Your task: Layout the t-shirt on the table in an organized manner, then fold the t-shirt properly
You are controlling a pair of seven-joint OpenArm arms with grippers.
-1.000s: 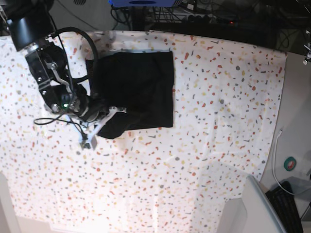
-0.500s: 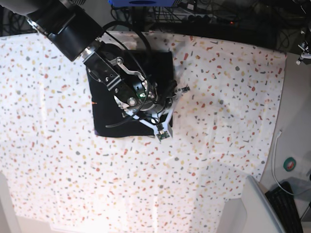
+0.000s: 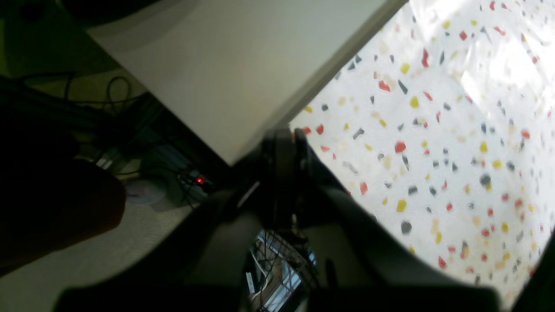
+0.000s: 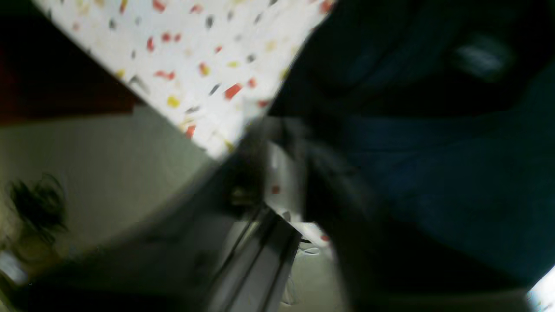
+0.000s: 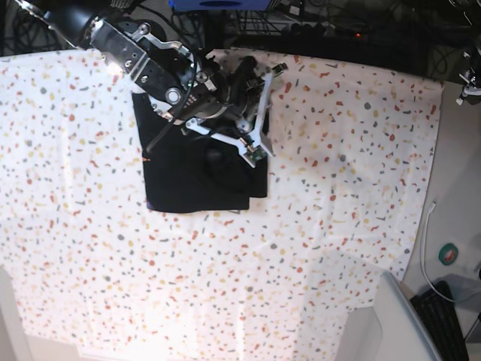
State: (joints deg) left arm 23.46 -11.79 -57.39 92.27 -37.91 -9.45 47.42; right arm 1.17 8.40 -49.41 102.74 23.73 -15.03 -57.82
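Observation:
The black t-shirt [image 5: 197, 177] lies folded into a compact rectangle on the speckled table [image 5: 338, 188], left of the middle and towards the back. My right gripper [image 5: 267, 113] hovers barely open over the shirt's back right corner, its white-edged fingers almost together and nothing held between them. The blurred right wrist view shows dark t-shirt fabric [image 4: 433, 151] beside the table [image 4: 208, 52]. My left gripper [image 3: 284, 145] is shut on nothing, above the table's edge [image 3: 433, 151] where it meets the plain grey side surface [image 3: 225, 73].
The grey side surface [image 5: 455, 165] runs along the table's right side, with a white cable [image 5: 423, 248], a green tape roll [image 5: 449, 254] and a keyboard [image 5: 445, 320]. A grey panel [image 5: 391, 323] stands at the front right corner. Cables and equipment line the back.
My right gripper carried the shirt's front left corner across to the right edge, then opened, let the fabric go and moved towards the back. The shirt now lies flatter and squarer.

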